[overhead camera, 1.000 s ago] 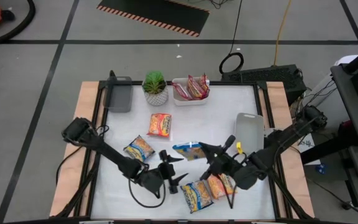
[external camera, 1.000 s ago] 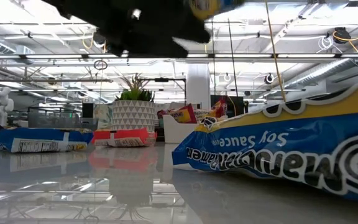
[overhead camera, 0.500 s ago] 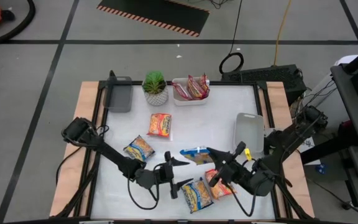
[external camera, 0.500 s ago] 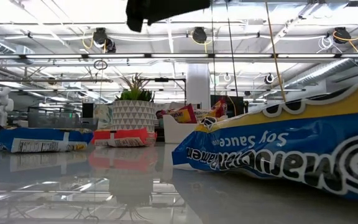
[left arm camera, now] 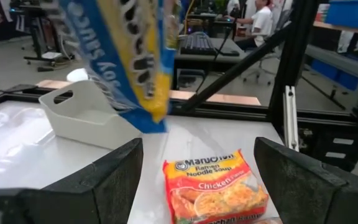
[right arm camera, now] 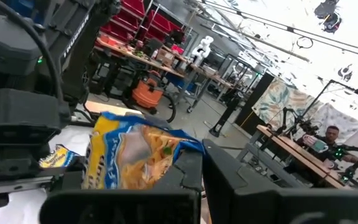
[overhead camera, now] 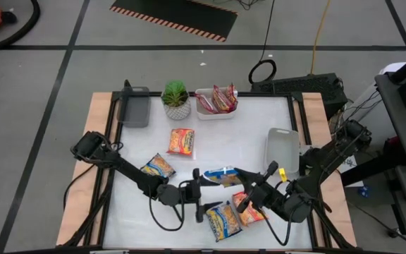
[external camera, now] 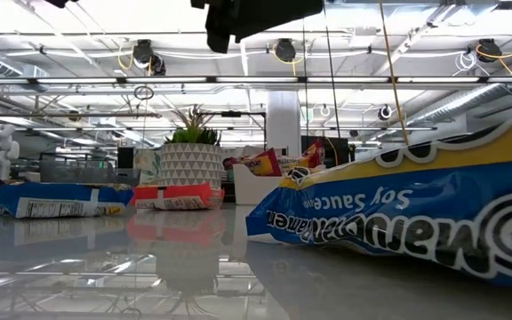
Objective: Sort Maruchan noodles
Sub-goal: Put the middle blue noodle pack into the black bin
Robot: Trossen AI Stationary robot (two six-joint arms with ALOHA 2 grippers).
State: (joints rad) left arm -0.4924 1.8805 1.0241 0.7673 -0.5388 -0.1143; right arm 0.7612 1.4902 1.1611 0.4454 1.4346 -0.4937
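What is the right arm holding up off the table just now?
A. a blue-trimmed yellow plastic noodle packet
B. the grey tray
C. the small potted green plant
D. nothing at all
A: the right gripper has its jaws shut on the blue-trimmed yellow plastic noodle packet, which hangs clear of the white table in the left wrist view, while the left gripper waits open beside it.

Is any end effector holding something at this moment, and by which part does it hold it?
The right end effector is shut on the blue-trimmed noodle packet, pinching one end of it. The left end effector is open and holds nothing.
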